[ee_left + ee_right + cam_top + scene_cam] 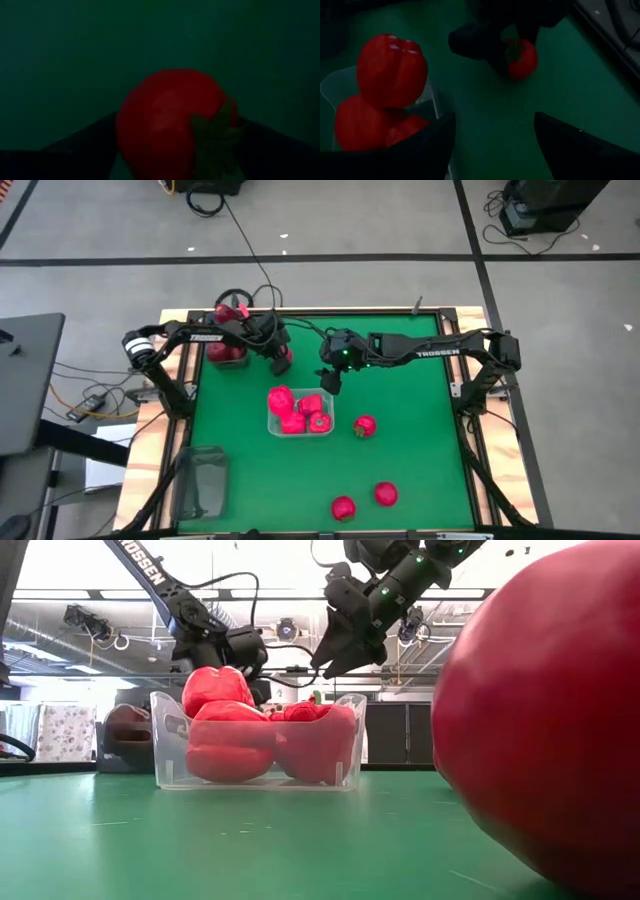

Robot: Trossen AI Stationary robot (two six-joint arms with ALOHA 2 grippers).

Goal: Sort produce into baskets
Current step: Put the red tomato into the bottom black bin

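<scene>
Your left gripper clamped on smooth round red tomato, far left of mat. Right gripper jaws apart, above clear bin heaped with lumpy red peppers. Grey bin near left.

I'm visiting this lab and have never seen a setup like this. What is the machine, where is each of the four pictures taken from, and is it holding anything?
It is a robot with two dark arms at a green table, each ending in two fingers. One picture looks straight down, one looks level across the table, and two come from cameras on the arms' wrists.

In the middle stands a clear basket heaped with red peppers. A grey basket of dark fruit sits at the far left, and another grey basket at the near left. Three round red fruits lie loose on the table.

The left gripper grips a round red fruit with a green stem. The right gripper hangs open and empty above the clear basket's far edge.
</scene>
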